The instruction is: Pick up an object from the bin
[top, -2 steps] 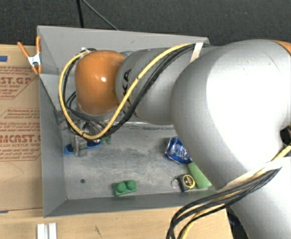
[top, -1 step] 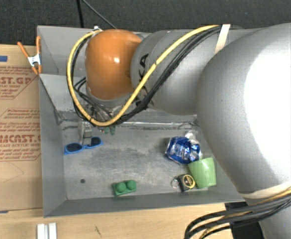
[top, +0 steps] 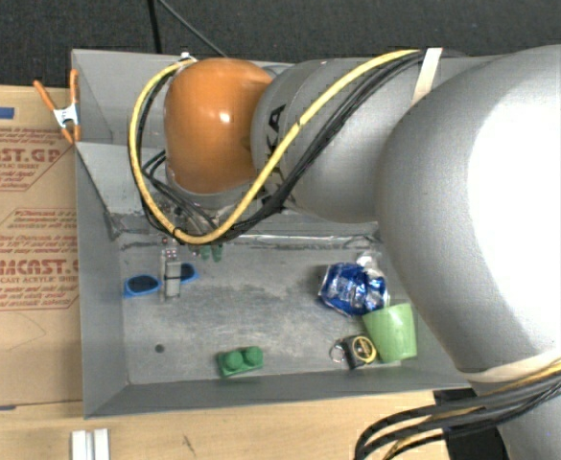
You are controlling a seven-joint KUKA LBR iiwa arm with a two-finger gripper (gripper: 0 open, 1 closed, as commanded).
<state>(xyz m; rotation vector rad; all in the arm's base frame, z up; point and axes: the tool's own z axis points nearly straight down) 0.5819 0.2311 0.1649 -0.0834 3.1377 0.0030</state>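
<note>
Arm [top: 472, 209]: it was the nearest part to the camera, a thick grey body that came in from the right and covered the right side of the bin [top: 103, 343].
Wrist: an orange cover [top: 213, 127] sat above the jaws, and yellow and black cables [top: 261, 185] looped around it.
Gripper [top: 172, 286]: it pointed down to the bin floor in the left half, near the back wall.
Jaws: I could not tell if they were open or closed, because the tip looked like one narrow grey piece from above.
Blue thing [top: 142, 286]: a small flat blue piece lay on the floor directly at the jaws. Its oval end showed just to the left of them and a smaller blue bit showed just to the right, so the tip stood over its middle. If it was gripped, I could not see.
Green brick [top: 239, 359]: it lay on the floor in front of the jaws and a little to the right, well apart from them, near the front wall.
Blue and white packet [top: 352, 288]: crumpled, it lay far to the right of the jaws, beside the arm.
Light green cup [top: 391, 332]: it lay just in front of the packet, partly under the arm.
Black and yellow thing [top: 360, 351]: small, with a metal ring, it was touching the left side of the cup.
</note>
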